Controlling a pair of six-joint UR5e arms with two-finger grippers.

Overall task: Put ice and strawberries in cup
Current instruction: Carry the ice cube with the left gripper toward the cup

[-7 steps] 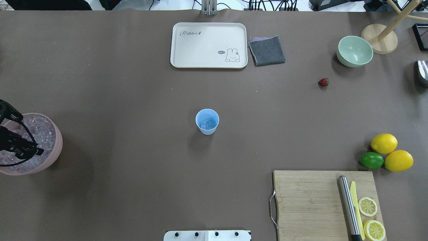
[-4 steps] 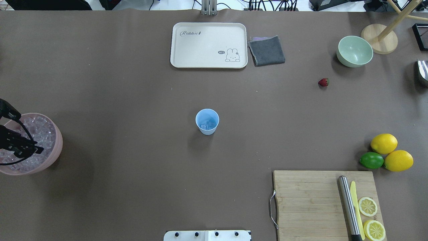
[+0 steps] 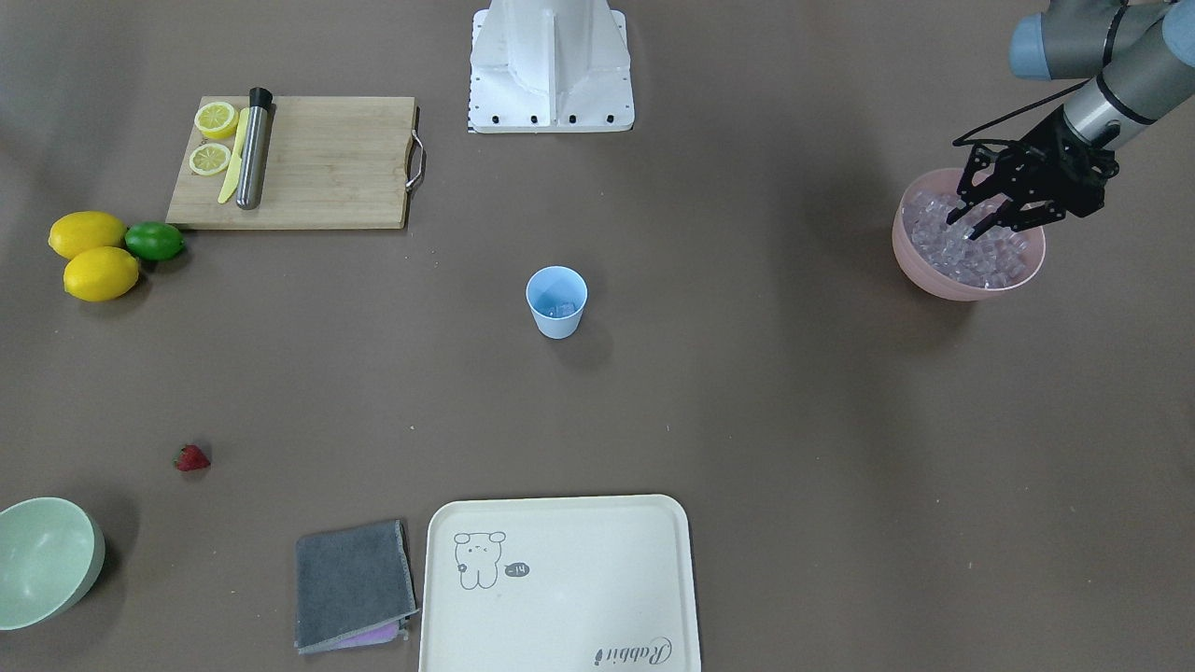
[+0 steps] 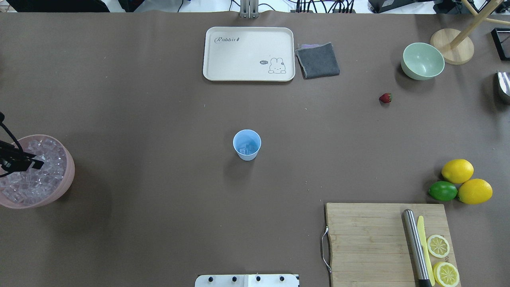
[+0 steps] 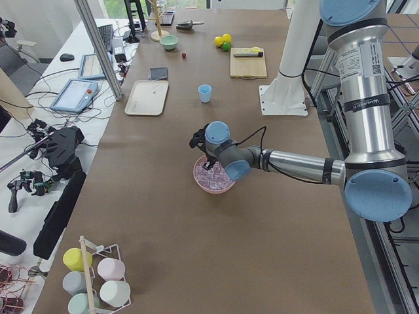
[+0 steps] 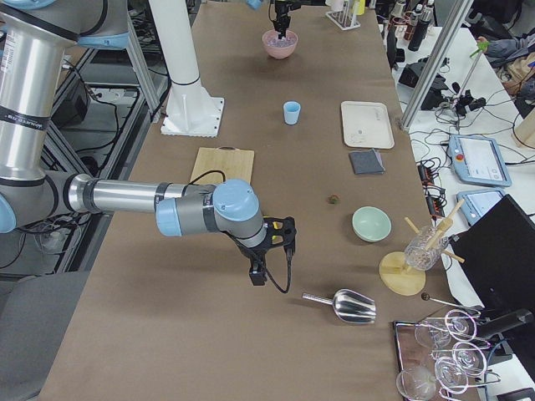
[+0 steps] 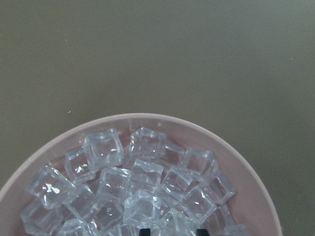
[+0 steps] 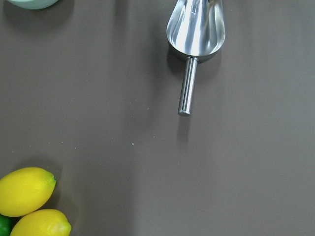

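Note:
The pale-blue cup (image 4: 247,144) stands upright mid-table with a few ice cubes (image 4: 248,150) at its bottom. More ice (image 7: 142,182) fills the pink bowl (image 4: 70,171) at the table's left edge. My left gripper (image 3: 966,225) is partly closed, most likely on ice, over that bowl, its fingertips (image 7: 145,230) down among the cubes, and I see nothing lifted. A red strawberry (image 4: 385,97) lies alone on the table at the far right, near the pale-green bowl (image 4: 422,60). My right gripper (image 6: 257,271) hangs above bare table beyond the cutting board; it is open.
A metal scoop (image 8: 196,29) lies under my right wrist, beside two lemons (image 4: 458,170) and a lime (image 4: 442,191). A cutting board (image 4: 366,239) carries a knife, a steel rod and lemon slices. A cream tray (image 4: 247,54) and grey cloth (image 4: 318,60) sit at the far edge.
My left gripper has shifted over the pink bowl toward its far-left side, further out of the overhead view. The cup, the strawberry and the right arm stay put.

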